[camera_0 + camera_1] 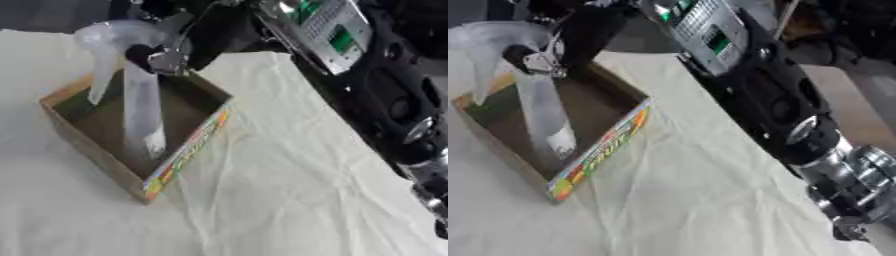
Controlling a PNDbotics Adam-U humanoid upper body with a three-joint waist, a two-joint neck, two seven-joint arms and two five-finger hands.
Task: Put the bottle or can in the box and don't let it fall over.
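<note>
Partly blurred: right hand [162, 55] grips bottle [140, 107] inside box [188, 150].

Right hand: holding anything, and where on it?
Yes. The right hand is closed on the clear spray bottle at its neck, just under the trigger head. The bottle stands upright with its base inside the cardboard box.

A creased white cloth [289, 200] covers most of the table. Past its far right edge there's a tan surface [855, 107], maybe bare table, though it's hard to tell.
</note>
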